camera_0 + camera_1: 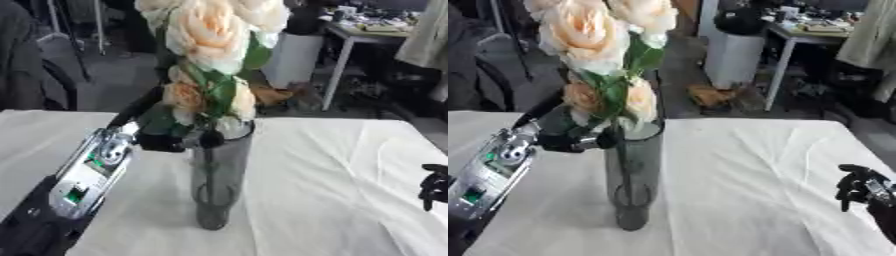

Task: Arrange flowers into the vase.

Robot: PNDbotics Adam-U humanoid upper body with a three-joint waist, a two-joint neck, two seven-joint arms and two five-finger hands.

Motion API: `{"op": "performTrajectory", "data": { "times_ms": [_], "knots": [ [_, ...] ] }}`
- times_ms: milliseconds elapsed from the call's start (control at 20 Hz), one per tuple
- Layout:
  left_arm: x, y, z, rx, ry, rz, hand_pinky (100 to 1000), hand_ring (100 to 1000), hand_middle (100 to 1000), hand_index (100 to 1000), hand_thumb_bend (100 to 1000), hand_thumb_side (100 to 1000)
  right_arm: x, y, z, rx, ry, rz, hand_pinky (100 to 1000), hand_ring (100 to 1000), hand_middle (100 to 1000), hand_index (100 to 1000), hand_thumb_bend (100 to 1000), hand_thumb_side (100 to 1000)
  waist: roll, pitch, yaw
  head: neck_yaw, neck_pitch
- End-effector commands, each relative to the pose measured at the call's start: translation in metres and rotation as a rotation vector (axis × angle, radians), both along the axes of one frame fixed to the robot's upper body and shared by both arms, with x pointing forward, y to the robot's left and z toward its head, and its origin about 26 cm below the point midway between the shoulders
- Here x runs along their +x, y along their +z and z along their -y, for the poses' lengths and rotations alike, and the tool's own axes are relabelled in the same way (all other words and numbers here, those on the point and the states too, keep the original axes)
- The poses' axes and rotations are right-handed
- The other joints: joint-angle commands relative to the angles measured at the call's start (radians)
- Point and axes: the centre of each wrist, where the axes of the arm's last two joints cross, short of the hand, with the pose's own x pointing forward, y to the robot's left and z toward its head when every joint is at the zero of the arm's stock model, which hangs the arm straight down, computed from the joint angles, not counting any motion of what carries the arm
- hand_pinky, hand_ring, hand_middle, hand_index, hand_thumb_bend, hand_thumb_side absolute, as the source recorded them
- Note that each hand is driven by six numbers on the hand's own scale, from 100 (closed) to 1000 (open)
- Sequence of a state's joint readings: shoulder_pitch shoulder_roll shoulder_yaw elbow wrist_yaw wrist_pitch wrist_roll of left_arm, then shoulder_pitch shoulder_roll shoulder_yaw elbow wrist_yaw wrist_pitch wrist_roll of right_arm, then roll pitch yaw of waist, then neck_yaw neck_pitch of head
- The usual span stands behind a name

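A tall dark glass vase [219, 180] stands upright on the white cloth, left of the middle. A bunch of cream and peach roses [210, 35] with green leaves rises out of it, and the stems show through the glass. My left hand [164, 140] comes in from the lower left and sits at the vase's rim, its fingers curled round the bunch just above the glass. My right hand [857, 187] rests at the right edge of the table, well away from the vase, with relaxed fingers and nothing in it.
The white tablecloth [754, 165] covers the whole table, with bare cloth right of the vase. Beyond the far edge stand a white bin [732, 55], a cluttered table [815, 30] and a dark chair [35, 75].
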State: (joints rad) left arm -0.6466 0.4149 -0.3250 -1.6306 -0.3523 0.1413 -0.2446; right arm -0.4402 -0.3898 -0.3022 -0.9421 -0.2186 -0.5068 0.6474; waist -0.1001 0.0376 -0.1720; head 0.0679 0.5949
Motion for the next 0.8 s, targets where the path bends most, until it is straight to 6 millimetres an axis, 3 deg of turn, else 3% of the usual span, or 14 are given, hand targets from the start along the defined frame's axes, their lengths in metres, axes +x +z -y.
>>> {"op": "performTrajectory", "data": {
  "times_ms": [50,800],
  "knots": [
    [0.0004,0.0097,-0.0071,-0.009,0.019,0.031,753,889,699,790,1000,850,0.0021,0.0137,0.0103,-0.072,0.051,0.083,317,473,507,800,100,750,-0.001,-0.007,0.001,-0.003,-0.007],
    [0.0009,0.005,-0.0118,-0.026,0.042,0.018,772,891,692,791,1000,850,0.0016,0.0129,0.0109,-0.07,0.048,0.083,317,473,507,800,100,752,-0.003,-0.006,0.004,-0.003,-0.008]
  ]
}}
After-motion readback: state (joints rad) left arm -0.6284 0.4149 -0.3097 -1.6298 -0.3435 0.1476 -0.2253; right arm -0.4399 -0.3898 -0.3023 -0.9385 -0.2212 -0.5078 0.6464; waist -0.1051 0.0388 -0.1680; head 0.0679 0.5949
